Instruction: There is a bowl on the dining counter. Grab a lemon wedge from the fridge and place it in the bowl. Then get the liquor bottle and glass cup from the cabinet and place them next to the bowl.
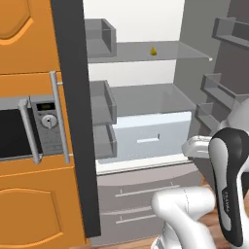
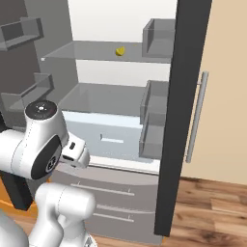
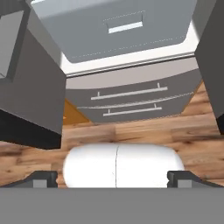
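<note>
Fridge [image 1: 146, 92] stands open in front of you, both doors swung wide. Lemon wedge [image 1: 153, 51] sits on the upper glass shelf [image 1: 194, 51], toward the front, nothing beside it; in the right base view it is the small yellow piece [image 2: 120, 50] on the same shelf. It is untouched, so judge the task as barely begun: fridge opened, wedge not yet picked. Still to do: lift the wedge, carry it to the bowl on the dining worktop, then fetch the liquor bottle and glass cup from the cabinet and set them next to the bowl.

End effector [image 3: 112, 177]: in the hand view you see the two dark fingertips [image 3: 43, 178] at the far left and far right of the bottom, spread wide, with nothing between them. Empty, touching nothing. The hand camera looks down at the crisper drawer [image 3: 124, 28], the lower freezer drawers [image 3: 131, 103] and the wooden floor [image 3: 131, 135], so the hand is pointed low, well below the shelf carrying the wedge. You must raise and reach inward before any grasp.
</note>
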Controlling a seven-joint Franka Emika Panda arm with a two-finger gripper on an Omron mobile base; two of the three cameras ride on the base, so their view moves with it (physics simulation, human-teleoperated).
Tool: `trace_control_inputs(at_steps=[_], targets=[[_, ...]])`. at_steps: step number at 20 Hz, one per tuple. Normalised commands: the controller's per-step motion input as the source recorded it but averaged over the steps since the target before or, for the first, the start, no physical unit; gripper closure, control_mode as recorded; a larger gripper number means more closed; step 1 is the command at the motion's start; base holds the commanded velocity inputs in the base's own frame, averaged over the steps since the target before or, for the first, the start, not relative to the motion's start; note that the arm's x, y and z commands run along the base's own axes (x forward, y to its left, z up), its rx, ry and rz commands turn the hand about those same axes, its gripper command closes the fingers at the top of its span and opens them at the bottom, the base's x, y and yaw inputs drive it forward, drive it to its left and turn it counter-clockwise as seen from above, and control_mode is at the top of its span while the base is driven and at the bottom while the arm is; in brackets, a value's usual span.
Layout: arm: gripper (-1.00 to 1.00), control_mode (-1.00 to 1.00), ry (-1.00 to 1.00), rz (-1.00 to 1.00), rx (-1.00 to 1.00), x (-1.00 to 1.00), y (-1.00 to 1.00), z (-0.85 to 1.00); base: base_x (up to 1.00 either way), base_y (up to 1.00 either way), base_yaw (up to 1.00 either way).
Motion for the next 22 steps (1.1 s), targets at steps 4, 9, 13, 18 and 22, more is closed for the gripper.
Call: trace_control_inputs(at_steps=[4,9,13,18,22], targets=[[-1.00,1.00,0.00,0.00,0.00,0.00,0.00,0.00,0.58,-0.08,0.00],[-1.00,1.00,0.00,0.00,0.00,0.00,0.00,0.00,0.59,-0.10,0.00],[-1.00,1.00,0.00,0.00,0.00,0.00,0.00,0.00,0.59,-0.11,0.00],[-1.00,1.00,0.00,0.00,0.00,0.00,0.00,0.00,0.58,-0.08,0.00],[-1.00,1.00,0.00,0.00,0.00,0.00,0.00,0.00,0.56,-0.03,-0.01]])
